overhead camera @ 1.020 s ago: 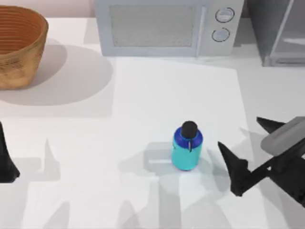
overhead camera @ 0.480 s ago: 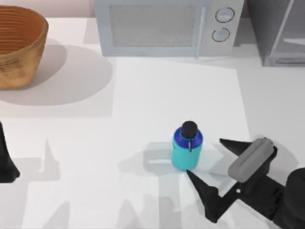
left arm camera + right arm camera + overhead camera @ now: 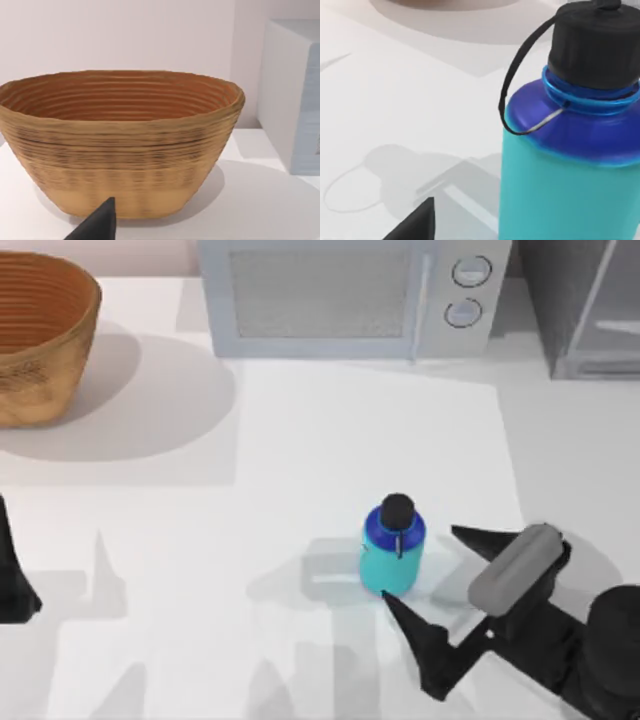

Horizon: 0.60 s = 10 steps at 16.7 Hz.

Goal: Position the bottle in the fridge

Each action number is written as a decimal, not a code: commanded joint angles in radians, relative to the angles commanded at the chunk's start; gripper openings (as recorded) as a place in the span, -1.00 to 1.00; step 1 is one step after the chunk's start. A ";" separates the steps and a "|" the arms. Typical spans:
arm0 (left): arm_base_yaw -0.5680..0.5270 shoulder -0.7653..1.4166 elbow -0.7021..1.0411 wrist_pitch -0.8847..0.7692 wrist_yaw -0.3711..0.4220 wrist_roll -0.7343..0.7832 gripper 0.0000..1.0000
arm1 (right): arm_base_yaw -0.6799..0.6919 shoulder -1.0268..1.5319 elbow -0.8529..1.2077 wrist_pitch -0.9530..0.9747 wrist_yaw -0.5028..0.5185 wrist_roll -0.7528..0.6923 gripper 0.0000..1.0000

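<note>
Right gripper now nearer, fingers apart, just beside the upright bottle, cap up.

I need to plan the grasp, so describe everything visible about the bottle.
The bottle is small and squat, with a cyan body, a darker blue shoulder and a round black cap. A thin black loop runs from the cap down to the shoulder. It looks like smooth plastic. It stands upright on the white table, right of centre. The right gripper is open beside it, fingers reaching toward either side; no contact is visible.
</note>
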 joint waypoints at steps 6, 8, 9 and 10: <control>0.000 0.000 0.000 0.000 0.000 0.000 1.00 | 0.020 0.066 0.181 -0.113 0.020 0.004 1.00; 0.000 0.000 0.000 0.000 0.000 0.000 1.00 | 0.023 0.075 0.207 -0.130 0.023 0.004 1.00; 0.000 0.000 0.000 0.000 0.000 0.000 1.00 | 0.023 0.075 0.207 -0.131 0.023 0.004 1.00; 0.000 0.000 0.000 0.000 0.000 0.000 1.00 | 0.023 0.075 0.207 -0.131 0.023 0.004 1.00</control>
